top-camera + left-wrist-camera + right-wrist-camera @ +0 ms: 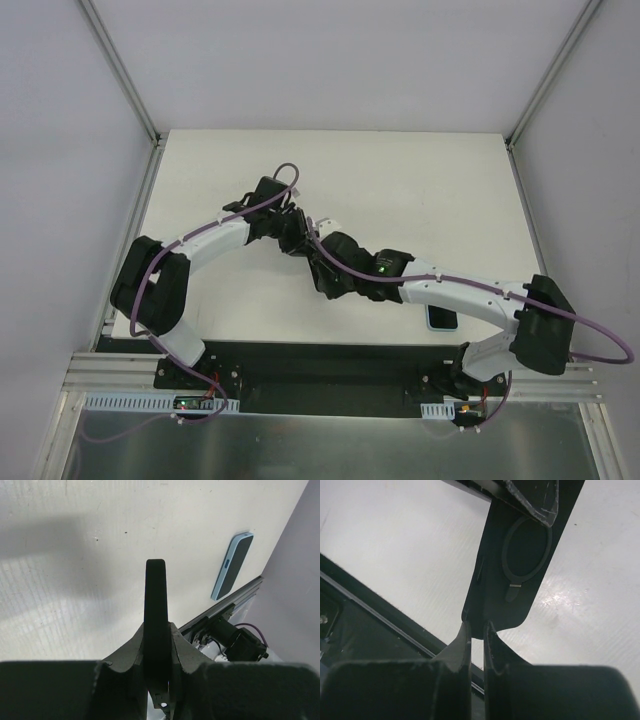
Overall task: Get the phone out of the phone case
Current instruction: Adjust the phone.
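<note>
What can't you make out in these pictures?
- Top view: the right arm covers the far end of the phone in its phone case.
- Left wrist: dark slab in left gripper is edge-on, face hidden.
- Right wrist: the frame's top edge cuts off the dark slab held by the right gripper.

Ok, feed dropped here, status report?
Left gripper, right gripper shut on dark ring-marked slab. Pale blue case flat on table by right arm, dark face up. Extraction unconfirmed. Nothing blocking.

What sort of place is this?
Probably a robotics lab test cell: two white-and-black robot arms mounted on a silver aluminium frame, at a white table walled by plain pale panels.
</note>
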You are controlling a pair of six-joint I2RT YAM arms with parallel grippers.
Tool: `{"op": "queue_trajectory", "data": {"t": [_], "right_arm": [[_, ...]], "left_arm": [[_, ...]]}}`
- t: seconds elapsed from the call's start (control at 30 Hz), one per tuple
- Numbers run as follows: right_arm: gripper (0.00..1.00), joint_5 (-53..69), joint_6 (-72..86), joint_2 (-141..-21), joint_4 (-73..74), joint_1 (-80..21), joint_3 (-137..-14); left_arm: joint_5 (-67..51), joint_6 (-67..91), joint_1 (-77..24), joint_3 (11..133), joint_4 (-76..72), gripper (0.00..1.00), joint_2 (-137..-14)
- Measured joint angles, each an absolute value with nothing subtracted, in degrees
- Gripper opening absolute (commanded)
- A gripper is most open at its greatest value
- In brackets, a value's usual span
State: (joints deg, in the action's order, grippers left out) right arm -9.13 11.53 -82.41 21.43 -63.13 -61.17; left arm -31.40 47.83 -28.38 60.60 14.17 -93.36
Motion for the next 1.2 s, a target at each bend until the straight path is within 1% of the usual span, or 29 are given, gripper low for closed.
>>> {"op": "queue_trajectory", "data": {"t": [0.43,0.6,0.67,0.7,0.73,0.83,0.9,1.0,1.2], "right_arm": [[0.02,-34.33,16.38,-93.30,36.23,-71.96,-73.71],[0.09,-43.33,19.00,-98.65,42.76,-74.22,-78.74],[0.09,-46.98,20.27,-100.88,45.34,-75.09,-80.42],[0.08,-48.47,20.82,-101.78,46.48,-75.44,-81.08],[0.02,-50.02,21.47,-102.74,47.92,-75.77,-81.80],[0.01,-53.74,23.16,-104.31,50.65,-76.49,-82.63],[0.02,-54.28,22.96,-104.07,50.92,-76.55,-82.37],[0.01,-51.79,19.62,-100.09,45.10,-76.14,-77.23],[0.01,-35.48,15.14,-88.07,34.57,-70.30,-68.03]], "left_arm": [[-31.29,48.90,-28.40,60.60,10.39,0.00,-93.30],[-30.68,49.87,-28.40,60.29,8.40,0.00,-93.30],[-30.22,50.48,-28.40,60.12,7.73,0.00,-93.30],[-29.93,50.85,-28.40,60.07,7.62,0.00,-93.30],[-29.82,51.33,-28.40,60.05,7.51,0.00,-93.30],[-29.82,52.27,-28.42,60.03,7.20,0.00,-93.30],[-29.85,52.77,-28.49,60.03,7.11,0.00,-93.30],[-29.71,52.77,-28.56,59.72,7.75,0.00,-93.36],[-30.70,52.45,-28.86,59.29,9.37,0.00,-93.62]]}}
